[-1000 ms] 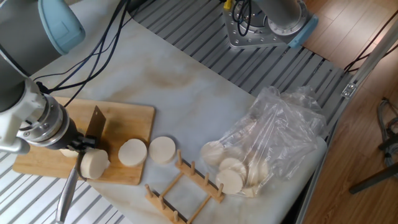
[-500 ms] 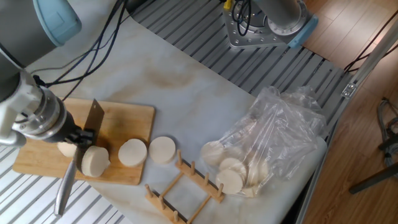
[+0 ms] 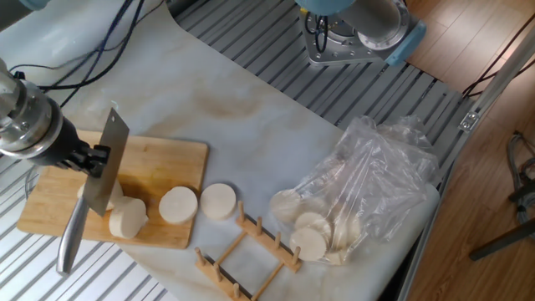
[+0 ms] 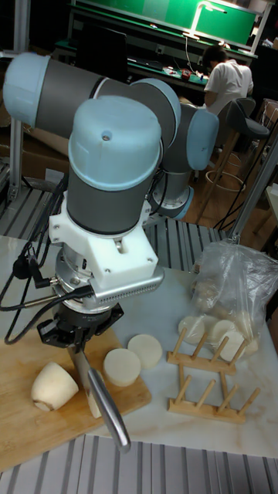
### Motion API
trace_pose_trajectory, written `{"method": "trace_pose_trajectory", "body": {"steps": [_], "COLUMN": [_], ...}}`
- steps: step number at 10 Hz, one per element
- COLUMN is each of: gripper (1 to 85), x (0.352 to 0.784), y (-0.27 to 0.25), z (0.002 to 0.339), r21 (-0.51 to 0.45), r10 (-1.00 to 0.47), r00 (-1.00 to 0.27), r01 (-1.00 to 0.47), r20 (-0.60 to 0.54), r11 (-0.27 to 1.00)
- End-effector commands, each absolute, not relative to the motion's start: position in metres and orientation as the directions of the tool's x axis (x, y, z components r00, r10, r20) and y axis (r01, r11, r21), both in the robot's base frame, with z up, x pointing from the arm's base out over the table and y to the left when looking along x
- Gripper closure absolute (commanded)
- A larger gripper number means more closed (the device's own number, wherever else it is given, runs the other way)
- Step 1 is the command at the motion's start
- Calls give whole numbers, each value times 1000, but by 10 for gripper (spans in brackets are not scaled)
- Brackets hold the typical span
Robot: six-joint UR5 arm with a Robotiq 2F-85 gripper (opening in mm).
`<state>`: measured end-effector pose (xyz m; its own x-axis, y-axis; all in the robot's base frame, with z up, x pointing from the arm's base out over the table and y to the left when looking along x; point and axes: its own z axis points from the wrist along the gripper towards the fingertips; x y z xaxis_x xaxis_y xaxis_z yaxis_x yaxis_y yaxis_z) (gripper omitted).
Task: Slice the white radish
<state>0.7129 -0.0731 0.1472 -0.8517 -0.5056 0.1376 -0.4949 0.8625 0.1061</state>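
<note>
The white radish is a short cream stub on the wooden cutting board, mostly hidden behind the knife blade in the fixed view. A thick cut piece stands right beside it. Two round slices lie at the board's right edge and just off it. My gripper is shut on a cleaver-style knife. The blade is raised above the stub, and the handle hangs toward the table's front edge.
A wooden dish rack lies right of the slices. A clear plastic bag with pale round slices sits at the right. Black cables run across the back left. My arm's base stands at the far edge.
The gripper has risen and moved left, lifting the knife blade off the radish. The cut piece stays standing on the board.
</note>
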Motion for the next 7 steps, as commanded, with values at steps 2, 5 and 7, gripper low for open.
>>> {"method": "trace_pose_trajectory", "body": {"steps": [2, 5, 7], "gripper": [843, 843, 843], "x": [720, 723, 720], "y": [-76, -80, -79], "z": [202, 213, 215], "r21": [149, 95, 72], "r10": [-592, -603, -595], "r00": [-800, -791, -796], "r01": [-576, -596, -590], "r20": [100, 100, 109], "r11": [804, 797, 804]}}
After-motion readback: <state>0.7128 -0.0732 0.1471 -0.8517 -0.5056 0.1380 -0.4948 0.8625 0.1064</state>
